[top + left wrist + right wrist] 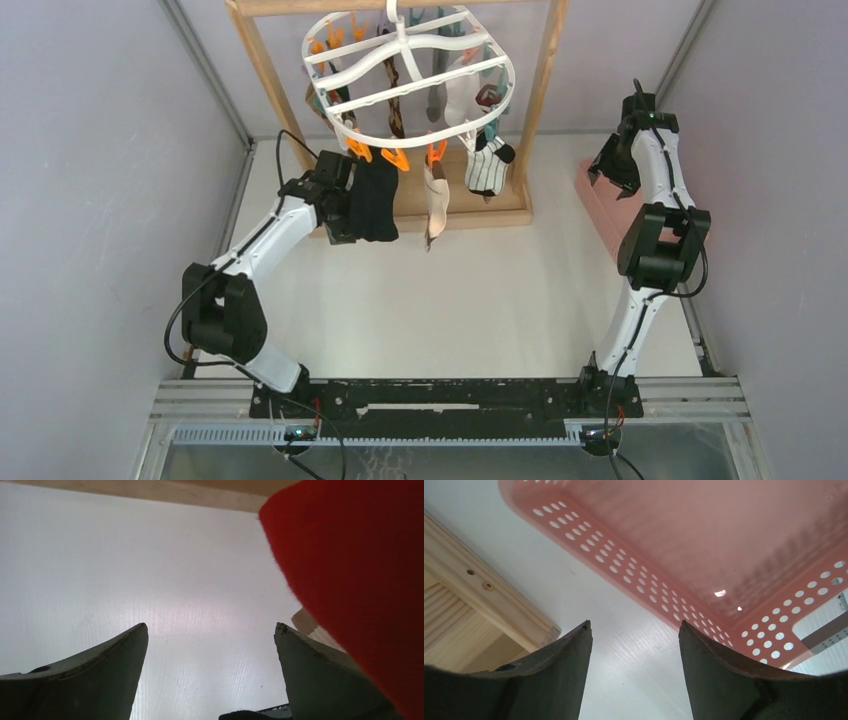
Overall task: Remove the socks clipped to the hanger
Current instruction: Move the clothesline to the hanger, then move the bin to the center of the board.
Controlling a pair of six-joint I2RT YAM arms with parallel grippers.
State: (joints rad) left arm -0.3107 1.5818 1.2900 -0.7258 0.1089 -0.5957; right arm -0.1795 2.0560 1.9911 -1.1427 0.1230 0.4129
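Socks (487,168): left end effector (211,630) spread wide, nothing between, just beside black sock (375,200), red sock (360,570) on right, likely poised to grab. Right end effector (634,625) spread, bare, over basket (704,540), far right, likely drop spot. Rest clipped under hanger (404,44), far centre.

Centre surface (450,300): open passage between both arms.
Rear: wooden frame (545,100) and hanging socks (487,168) bar the way.
Right edge: pink basket (603,210) occupies the wall side.

White table (450,300), wooden frame base (480,216), pink perforated basket (724,540)
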